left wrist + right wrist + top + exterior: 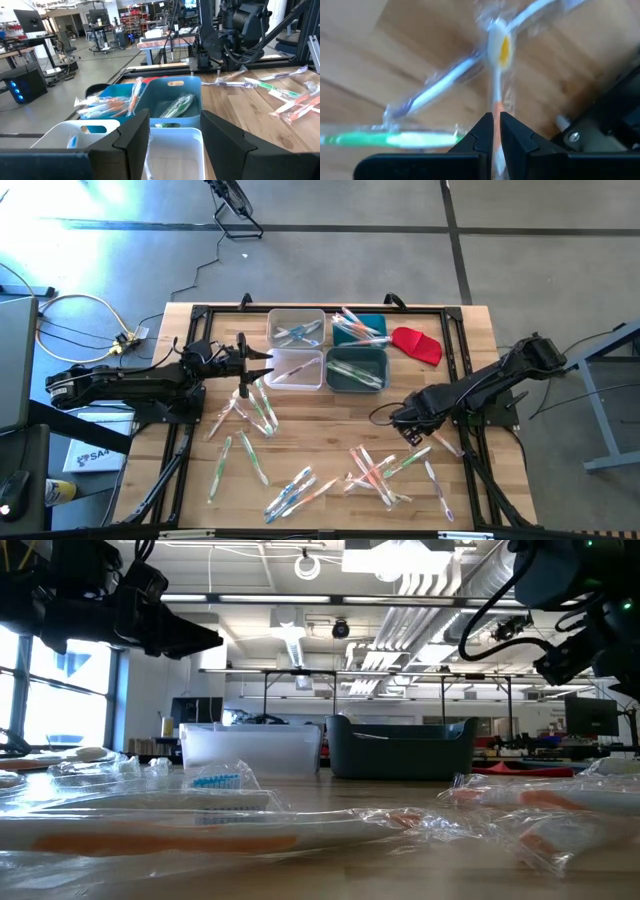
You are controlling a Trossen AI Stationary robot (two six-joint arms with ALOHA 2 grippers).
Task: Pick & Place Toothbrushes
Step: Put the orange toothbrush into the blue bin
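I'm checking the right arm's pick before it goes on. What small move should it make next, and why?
Probably open and lower a little. The right gripper is shut and empty above an orange toothbrush, low over the table among loose wrapped brushes; opening and lowering would let it grasp the brush before carrying it toward the bins. The left gripper waits open over the white bin.

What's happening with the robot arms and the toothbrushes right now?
Right gripper shut, empty, above an orange toothbrush at the table's right side. Left gripper open, empty, over the white bin. Other wrapped toothbrushes lie close by.
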